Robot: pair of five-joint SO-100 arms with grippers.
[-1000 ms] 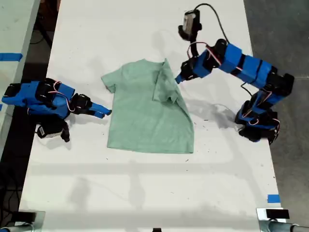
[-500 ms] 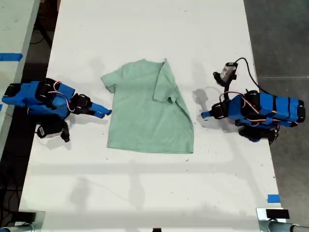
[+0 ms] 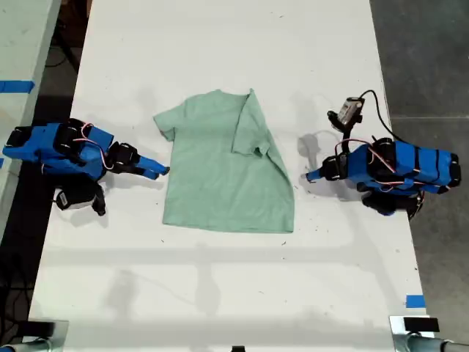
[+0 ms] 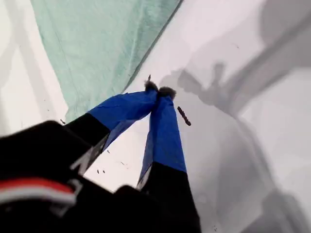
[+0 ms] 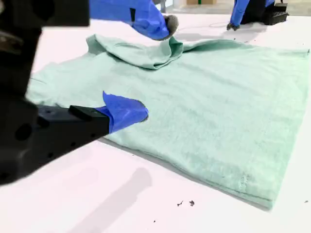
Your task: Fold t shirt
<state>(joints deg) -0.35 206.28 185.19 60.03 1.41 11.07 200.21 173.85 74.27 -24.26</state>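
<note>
Exterior view showing small pale mint-green short-sleeved cloth t shirt (image 3: 220, 169) lying flat at the middle of white table (image 3: 220, 293), with long axis running from collar at that view's top to hem at its bottom. Sleeve on the exterior view's right lying folded inward over the body; sleeve on the exterior view's left spread flat, not yet folded.

- My second pincer (image 3: 160, 173) (image 5: 154, 68): standing wide open, gripping nothing, sitting just beside the shirt's side edge on the exterior view's left, below the spread sleeve.
- My first pincer (image 3: 311, 176) (image 4: 159, 90): tips pressed together on nothing, resting near the opposite side edge, not touching cloth.

Judging my second pincer nearer the unfolded sleeve. Bare table lying open above and below the shirt, giving room for folding.
</note>
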